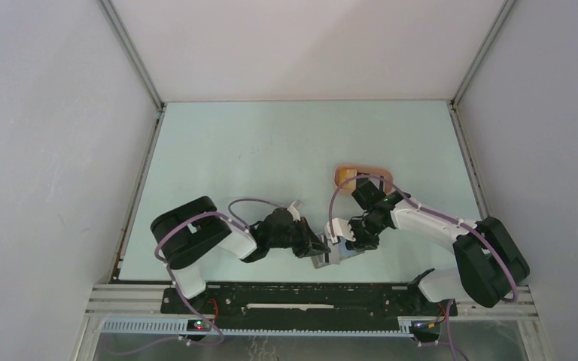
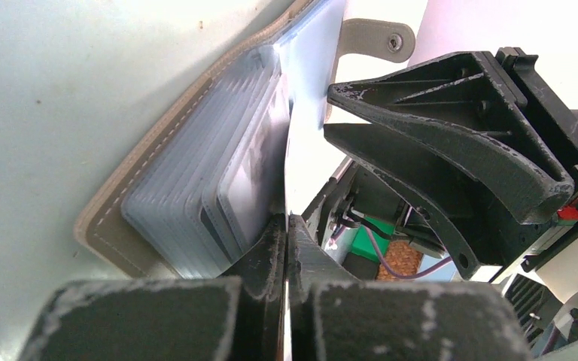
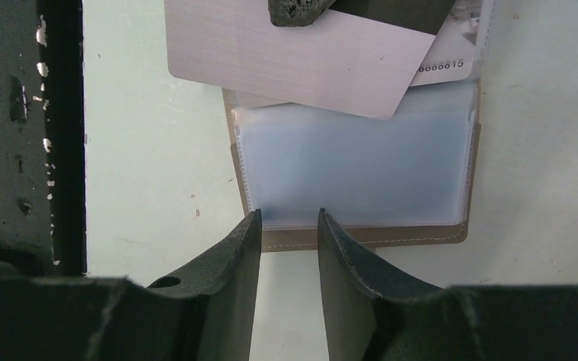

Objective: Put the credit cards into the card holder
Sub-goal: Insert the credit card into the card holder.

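Left hand (image 2: pixel 287 226) pinching 1 card (image 3: pixel 293 60), right hand (image 3: pixel 287 218) spread, 1 card holder (image 3: pixel 421 235)

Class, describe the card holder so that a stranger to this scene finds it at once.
On the pale green table, look near the front edge where both arms meet. There lies the card holder, open: a stitched grey-beige cover with clear plastic sleeves, unlike the peach oval tray farther back.
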Motion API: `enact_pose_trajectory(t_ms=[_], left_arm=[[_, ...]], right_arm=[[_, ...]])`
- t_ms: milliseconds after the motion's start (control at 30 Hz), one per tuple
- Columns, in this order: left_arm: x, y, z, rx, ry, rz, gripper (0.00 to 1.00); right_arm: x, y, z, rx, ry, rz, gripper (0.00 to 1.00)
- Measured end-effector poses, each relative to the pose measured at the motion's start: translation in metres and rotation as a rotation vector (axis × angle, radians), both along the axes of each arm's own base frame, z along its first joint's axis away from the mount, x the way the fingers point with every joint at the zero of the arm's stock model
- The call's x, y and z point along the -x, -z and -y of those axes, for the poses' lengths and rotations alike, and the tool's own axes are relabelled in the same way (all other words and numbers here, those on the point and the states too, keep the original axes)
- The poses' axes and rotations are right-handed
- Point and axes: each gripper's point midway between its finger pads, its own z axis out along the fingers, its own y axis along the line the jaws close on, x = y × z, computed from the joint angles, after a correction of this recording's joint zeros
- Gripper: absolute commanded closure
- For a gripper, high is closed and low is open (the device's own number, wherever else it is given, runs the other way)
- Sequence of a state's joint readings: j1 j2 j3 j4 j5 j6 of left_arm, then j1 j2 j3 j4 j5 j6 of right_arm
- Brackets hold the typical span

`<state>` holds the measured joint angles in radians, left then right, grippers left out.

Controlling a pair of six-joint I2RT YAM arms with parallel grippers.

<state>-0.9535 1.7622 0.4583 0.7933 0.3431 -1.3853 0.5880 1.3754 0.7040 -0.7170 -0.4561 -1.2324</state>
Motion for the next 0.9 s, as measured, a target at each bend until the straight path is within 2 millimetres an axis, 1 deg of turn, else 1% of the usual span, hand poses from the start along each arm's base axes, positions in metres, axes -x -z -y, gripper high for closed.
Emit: enact_pose_trajectory(t_ms=[333, 900], left_arm=[[0.0008, -0.0004, -0.0047, -0.043, -0.008, -0.001, 1.0], [-0.0044, 0.0005, 0.0032, -0.069, 0.0, -0.001, 1.0]], right_arm=[[0.0028, 0.0, -0.0013, 0.005, -0.009, -0.003, 0.6], [0.0058, 0.0002, -0.0029, 0.011, -0.017, -0.008, 0.6]])
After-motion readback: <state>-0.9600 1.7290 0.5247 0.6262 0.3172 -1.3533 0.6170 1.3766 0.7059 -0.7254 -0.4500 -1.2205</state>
